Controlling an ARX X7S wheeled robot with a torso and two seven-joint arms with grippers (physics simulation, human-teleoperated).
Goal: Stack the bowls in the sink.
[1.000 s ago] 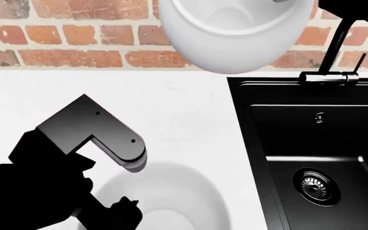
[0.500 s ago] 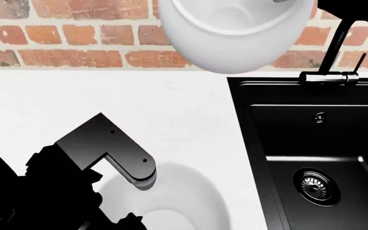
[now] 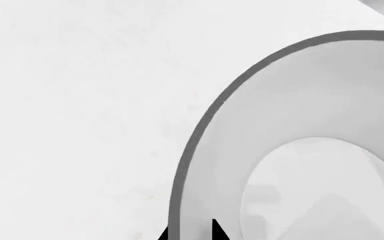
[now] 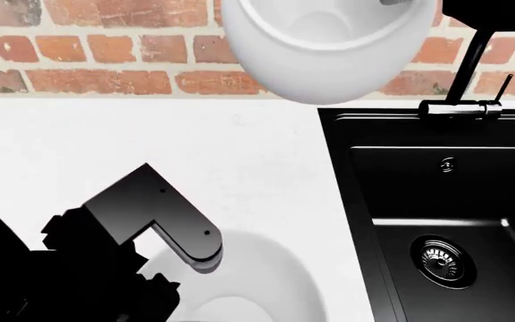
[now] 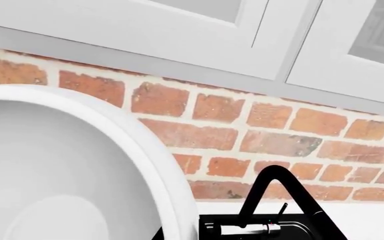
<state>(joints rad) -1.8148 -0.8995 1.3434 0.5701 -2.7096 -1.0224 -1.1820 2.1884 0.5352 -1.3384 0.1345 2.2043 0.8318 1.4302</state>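
White bowls number two (image 4: 329, 47) (image 4: 249, 282); one sink (image 4: 436, 221); gripper states unclear.

Sink (image 4: 472, 194) basin open (only faucet (image 4: 465, 74) stands behind it); counter (image 4: 150, 127) holds a bowl.

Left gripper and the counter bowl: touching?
Cannot tell. In the left wrist view the fingertips straddle the bowl rim, but no contact or gap shows; the head view hides it.
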